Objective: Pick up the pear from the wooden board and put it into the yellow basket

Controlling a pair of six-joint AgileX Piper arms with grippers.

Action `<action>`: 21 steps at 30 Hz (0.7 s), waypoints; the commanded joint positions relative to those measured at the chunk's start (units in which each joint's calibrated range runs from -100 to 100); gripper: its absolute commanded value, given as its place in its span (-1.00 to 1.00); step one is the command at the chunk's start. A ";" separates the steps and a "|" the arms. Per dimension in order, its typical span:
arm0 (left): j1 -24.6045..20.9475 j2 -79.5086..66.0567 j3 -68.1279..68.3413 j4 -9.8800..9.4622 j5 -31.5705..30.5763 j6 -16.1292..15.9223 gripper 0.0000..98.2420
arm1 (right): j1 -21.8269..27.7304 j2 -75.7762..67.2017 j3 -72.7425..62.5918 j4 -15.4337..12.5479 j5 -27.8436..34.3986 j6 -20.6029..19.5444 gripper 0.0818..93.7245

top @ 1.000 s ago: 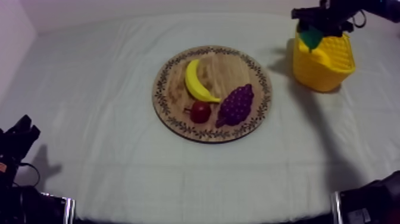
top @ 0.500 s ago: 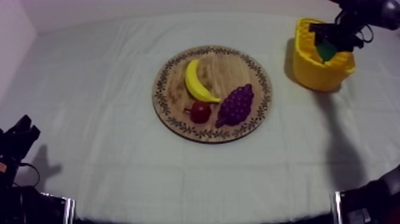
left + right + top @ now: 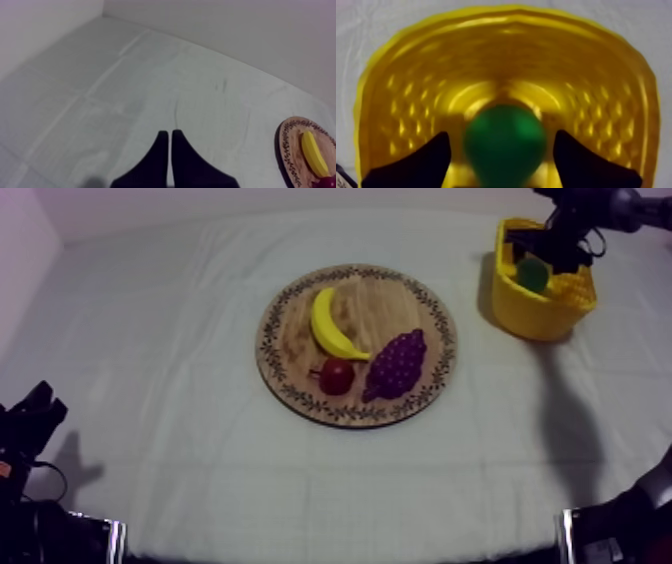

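The green pear point(image 3: 532, 273) lies inside the yellow basket point(image 3: 540, 313) at the table's far right. My right gripper point(image 3: 548, 240) hangs just over the basket's mouth. In the right wrist view its fingers point(image 3: 423, 162) stand apart on either side of the pear point(image 3: 505, 142), with yellow basket wall point(image 3: 506, 60) showing in the gaps, so it is open. My left gripper point(image 3: 35, 413) rests low at the left, its fingers together as a narrow wedge point(image 3: 170, 134) over bare cloth.
The round wooden board point(image 3: 300, 393) sits mid-table holding a banana point(image 3: 330, 323), a bunch of grapes point(image 3: 397, 363) and a small red fruit point(image 3: 337, 375). Beside my left gripper the board's rim point(image 3: 287, 150) and banana point(image 3: 312, 152) show. Bare cloth surrounds the board.
My right gripper carried the pear from above the basket's left rim down into the basket, then rose slightly. The pear now lies between parted fingers. The left arm stayed still.
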 commanded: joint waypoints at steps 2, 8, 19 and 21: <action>-0.03 -0.04 0.00 0.00 0.02 0.00 -1.00 | -0.25 -0.96 0.75 1.08 0.78 -1.59 0.36; -0.03 -0.04 0.00 0.00 0.02 0.00 -1.00 | -0.38 -8.41 8.26 2.61 -1.66 -3.36 -0.56; -0.03 -0.04 0.00 0.00 0.02 0.00 -1.00 | 0.66 -37.60 34.67 1.75 -8.56 -5.02 -0.98; -0.03 -0.04 0.00 0.00 0.02 0.00 -1.00 | 0.94 -43.39 39.37 1.54 -8.93 -4.99 -0.98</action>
